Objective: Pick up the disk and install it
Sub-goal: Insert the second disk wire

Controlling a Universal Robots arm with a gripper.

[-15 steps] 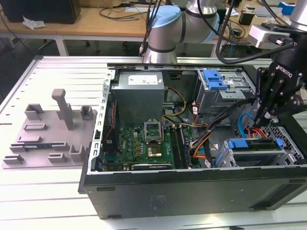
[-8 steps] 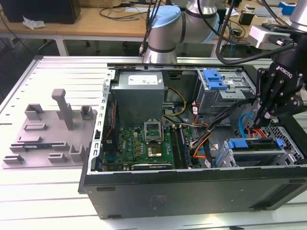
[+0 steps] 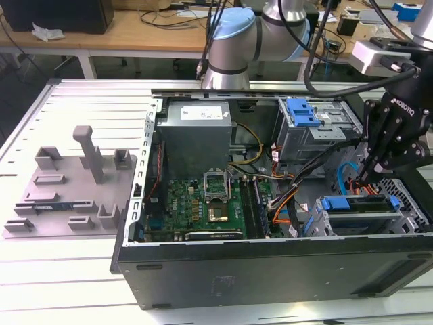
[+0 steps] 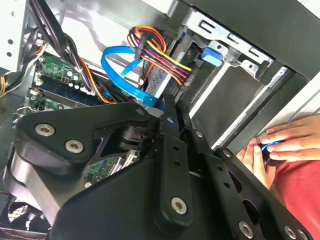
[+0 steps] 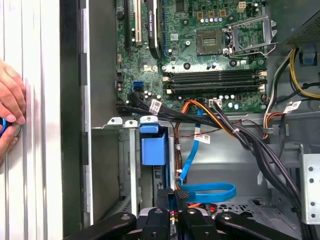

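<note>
The gripper [image 3: 363, 181] is seen poised inside the computer case [image 3: 270, 267], fingers drawn nearly together, just at 12 o'clock of the disk [image 3: 358, 205], which is seated in the cage at the exterior view's 4 o'clock.

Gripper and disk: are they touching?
Cannot tell. In the exterior view the gripper hangs close above the disk in its bay, but neither contact nor a gap shows plainly among the cables.

Silver arm [image 3: 284, 17], pale-blue joint caps; black gripper [image 3: 374, 164] (screw-studded linkages)
</note>
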